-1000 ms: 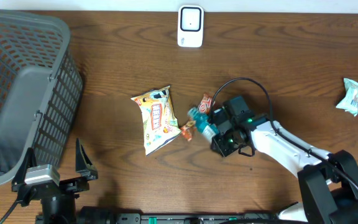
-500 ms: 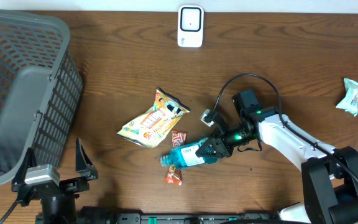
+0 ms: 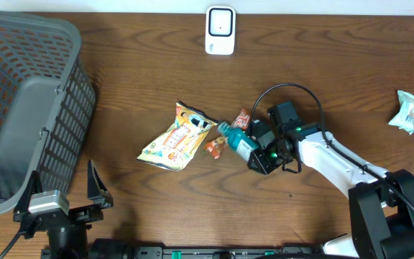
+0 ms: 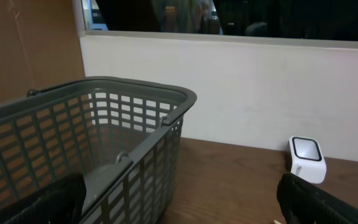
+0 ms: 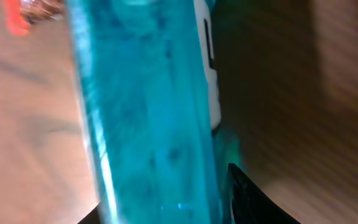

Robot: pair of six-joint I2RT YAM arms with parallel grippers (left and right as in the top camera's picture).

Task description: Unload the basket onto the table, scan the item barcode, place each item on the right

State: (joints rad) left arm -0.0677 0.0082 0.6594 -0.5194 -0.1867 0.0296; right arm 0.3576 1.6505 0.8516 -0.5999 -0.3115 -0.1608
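Note:
My right gripper (image 3: 256, 150) is shut on a translucent blue bottle (image 3: 236, 139) at the table's middle, with the bottle's cap end pointing up-left toward a yellow snack bag (image 3: 172, 137). In the right wrist view the blue bottle (image 5: 148, 112) fills the frame, a white label (image 5: 212, 81) shows on its side, and one dark finger (image 5: 253, 199) presses against it. The white barcode scanner (image 3: 220, 30) stands at the table's far edge. My left gripper (image 3: 62, 190) hovers open at the near left, holding nothing; its view shows the scanner (image 4: 306, 159) far off.
A large grey mesh basket (image 3: 20, 108) fills the left side, and its rim (image 4: 135, 93) sits close ahead in the left wrist view. Small orange candies (image 3: 213, 148) lie by the bottle. A pale green packet (image 3: 408, 111) lies at the far right.
The right gripper swung the bottle from pointing low and left back up toward the snack bag. The snack bag and the small candies were pushed about. The left arm stayed still.

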